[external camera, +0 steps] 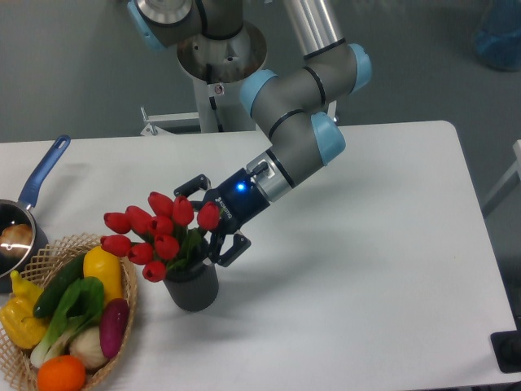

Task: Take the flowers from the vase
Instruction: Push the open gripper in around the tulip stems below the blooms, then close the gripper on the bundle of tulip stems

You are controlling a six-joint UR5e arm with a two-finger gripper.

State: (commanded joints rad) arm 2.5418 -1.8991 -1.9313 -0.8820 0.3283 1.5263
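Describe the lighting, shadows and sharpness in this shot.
Fixed camera: even, soft light; only a faint shadow under the vase; flowers and end effector are sharp; a blue light glows on the end effector; the grey background is slightly soft.

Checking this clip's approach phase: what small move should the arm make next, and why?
Probably ease the end effector a little further in toward the stems just above the vase rim, then close. Its fingers look open and sit beside the flowers, on the right of the bunch as the camera sees it, which is in the vase, so nothing appears gripped yet.
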